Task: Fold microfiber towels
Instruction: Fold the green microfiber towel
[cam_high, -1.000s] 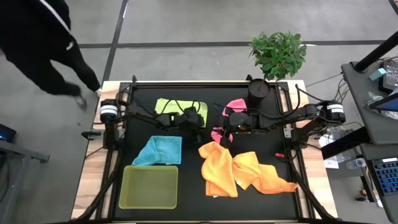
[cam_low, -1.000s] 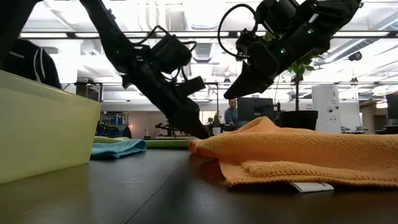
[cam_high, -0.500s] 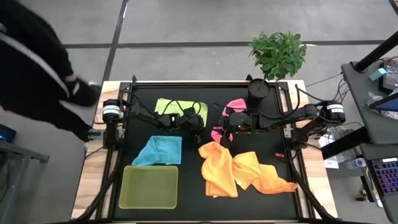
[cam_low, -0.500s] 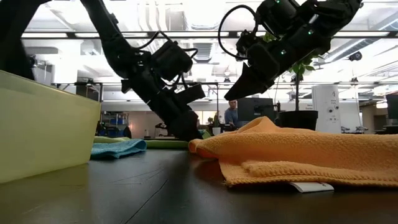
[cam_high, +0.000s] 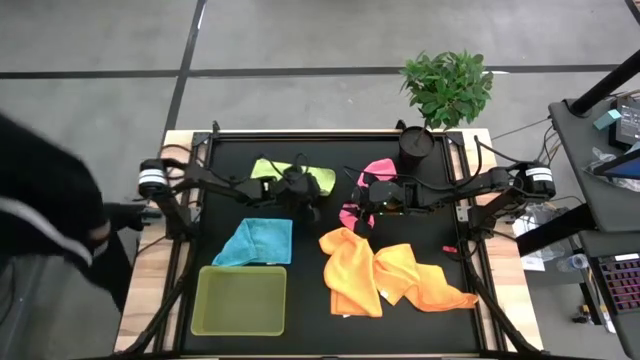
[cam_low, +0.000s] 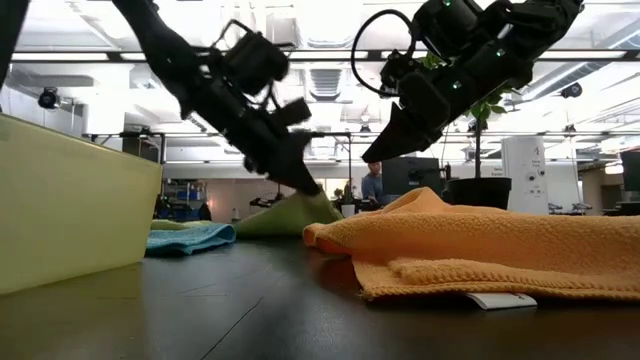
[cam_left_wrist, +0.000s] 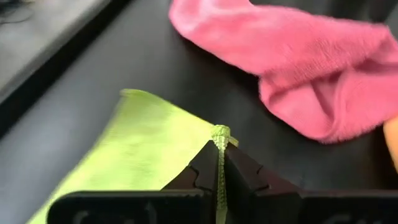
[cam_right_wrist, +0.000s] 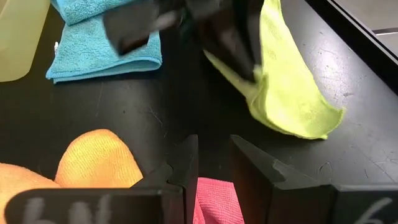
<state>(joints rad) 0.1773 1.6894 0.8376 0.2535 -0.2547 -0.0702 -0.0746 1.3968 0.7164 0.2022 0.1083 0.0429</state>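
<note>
Near the far edge of the worktop (cam_high: 200, 240), left of its middle, the lime-green towel (cam_high: 285, 175) is now being lifted: the left gripper (cam_high: 303, 188), which a second ago was standing open over the flat cloth, is closing tight on the towel's near corner and drawing it up and back, so the cloth is tenting off the black surface. In the left wrist view the fingers (cam_left_wrist: 239, 177) are pinching the green hem between them. That looks like the start of the first fold on this towel.

Beside it, the pink towel (cam_high: 378, 172) is lying under the right gripper (cam_high: 362, 207), whose open fingers are holding nothing, unmoved. The light blue towel (cam_high: 256, 243) is lying folded nearer the front, the orange towels (cam_high: 390, 275) are sprawling at front right, and the green tray (cam_high: 240, 300) is sitting at the front-left corner.

A white tag (cam_low: 497, 299) is showing on an orange towel; no writing is legible on it.
</note>
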